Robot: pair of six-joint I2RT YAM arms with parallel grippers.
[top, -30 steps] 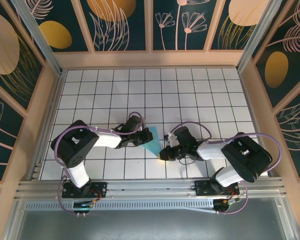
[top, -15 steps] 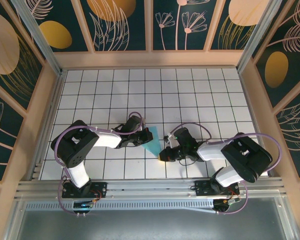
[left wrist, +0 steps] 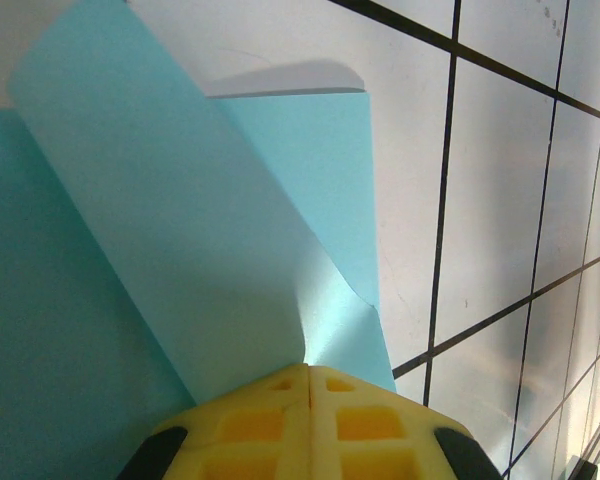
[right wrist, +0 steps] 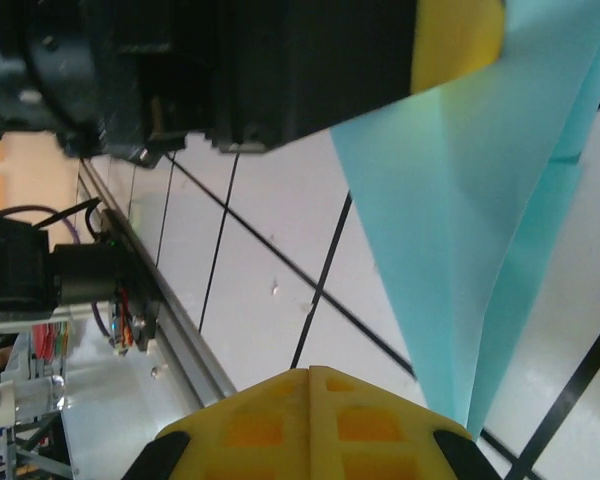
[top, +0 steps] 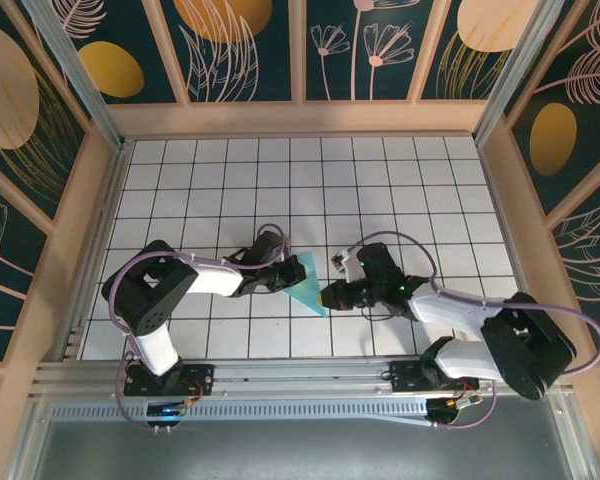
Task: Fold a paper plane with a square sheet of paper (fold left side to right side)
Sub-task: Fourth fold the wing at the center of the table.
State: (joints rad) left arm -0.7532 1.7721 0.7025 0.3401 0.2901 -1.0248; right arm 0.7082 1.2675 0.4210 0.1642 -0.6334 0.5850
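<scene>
Thin turquoise-blue paper sheet point(top: 306, 287) on white gridded desk point(top: 380, 190): flap point(left wrist: 210, 230) pinched by closed left claw point(top: 283, 272); right claw point(top: 326, 297) shut, empty, beside it. Crease may be skewed if sheet is dragged.

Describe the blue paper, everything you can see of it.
The paper is thin, matte turquoise, folded into a narrow wedge lying on the gridded table, its tip pointing toward the arms' bases. One paler flap curls up off the flat layer beneath. The left gripper, jaws shut, touches it at the flap's crease. The right gripper, jaws shut, sits by the tip, contact unclear.
</scene>
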